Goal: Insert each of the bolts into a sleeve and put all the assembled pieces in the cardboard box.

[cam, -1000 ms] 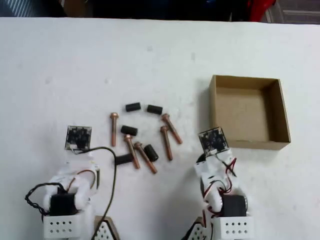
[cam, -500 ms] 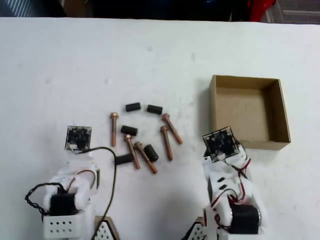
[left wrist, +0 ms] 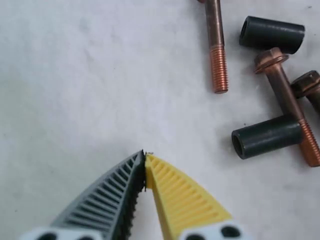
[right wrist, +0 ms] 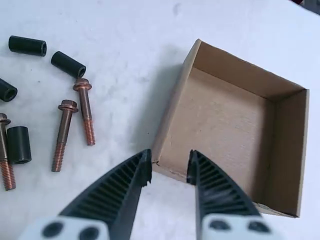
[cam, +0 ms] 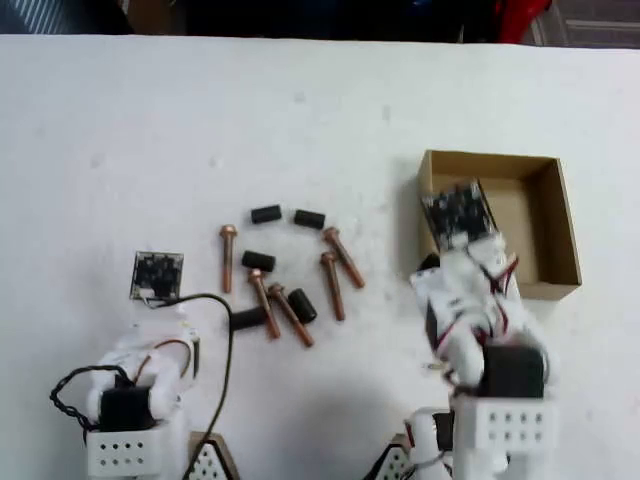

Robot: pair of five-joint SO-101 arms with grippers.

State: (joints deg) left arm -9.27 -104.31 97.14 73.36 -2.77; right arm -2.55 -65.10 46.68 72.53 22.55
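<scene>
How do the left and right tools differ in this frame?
The left tool is shut, tips touching; the right tool is open with a clear gap. The left tool has one grey and one yellow finger; the right tool's are both black. The left tool is above bare table near bolts and sleeves; the right tool is at the cardboard box's edge. Both are ribbed and empty.

Bolts and sleeves lie clustered left of the cardboard box.
</scene>
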